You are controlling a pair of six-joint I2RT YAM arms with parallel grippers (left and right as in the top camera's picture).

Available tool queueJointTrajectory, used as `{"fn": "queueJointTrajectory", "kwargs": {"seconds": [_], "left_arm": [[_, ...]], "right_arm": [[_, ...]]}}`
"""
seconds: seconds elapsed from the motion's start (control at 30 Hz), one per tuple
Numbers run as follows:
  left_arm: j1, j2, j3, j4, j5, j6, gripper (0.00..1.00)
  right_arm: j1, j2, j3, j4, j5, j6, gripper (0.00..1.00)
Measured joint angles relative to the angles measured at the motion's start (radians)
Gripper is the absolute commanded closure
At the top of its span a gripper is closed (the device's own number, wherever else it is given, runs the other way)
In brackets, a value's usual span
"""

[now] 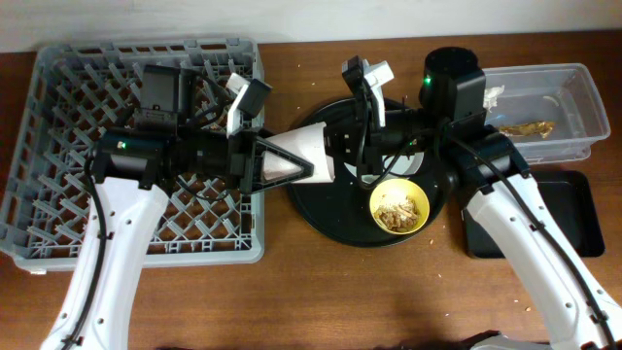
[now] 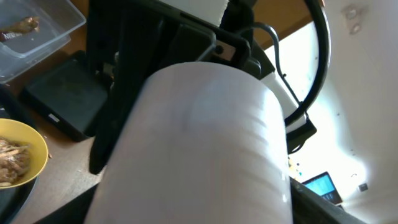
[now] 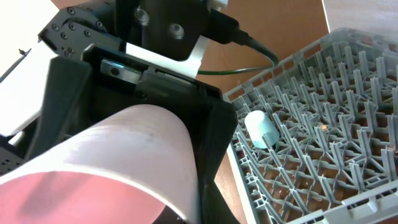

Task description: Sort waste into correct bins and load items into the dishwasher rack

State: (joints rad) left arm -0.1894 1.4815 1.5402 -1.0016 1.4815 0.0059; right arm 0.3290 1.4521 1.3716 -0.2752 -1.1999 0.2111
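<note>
Small pale pink round cup (image 1: 309,146) is held on its side above the gap between the large grey plastic grid rack (image 1: 58,117) and the round black tray (image 1: 321,219). Left gripper (image 1: 277,160) and right gripper (image 1: 340,156) crowd it end to end, the left with jaws open and closing, the right with jaws shut. Its rim is in view. Long axis runs left–right, wider end toward the right gripper. Yellow bowl (image 1: 424,199) of brown scraps (image 1: 397,211) sits near; small blue cup (image 3: 261,129) lies in the rack.
</note>
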Motion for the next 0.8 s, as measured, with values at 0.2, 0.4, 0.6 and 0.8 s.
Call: {"fn": "queueJointTrajectory", "kwargs": {"seconds": [0.2, 0.4, 0.6, 0.8], "left_arm": [[0.066, 0.001, 0.004, -0.063, -0.252, -0.064, 0.45], [0.228, -0.002, 0.004, -0.313, -1.368, -0.332, 0.45], [0.230, 0.015, -0.245, -0.093, -1.647, -0.437, 0.44], [0.241, 0.206, -0.311, -0.026, -1.562, -0.481, 0.13]], "right_arm": [[-0.093, 0.000, 0.001, -0.055, 0.119, 0.054, 0.44], [-0.150, -0.014, 0.001, -0.556, 0.509, 0.085, 0.41], [-0.079, -0.014, 0.001, -0.664, 0.744, 0.084, 0.41], [-0.079, -0.014, 0.001, -0.690, 0.767, 0.080, 0.37]]}}
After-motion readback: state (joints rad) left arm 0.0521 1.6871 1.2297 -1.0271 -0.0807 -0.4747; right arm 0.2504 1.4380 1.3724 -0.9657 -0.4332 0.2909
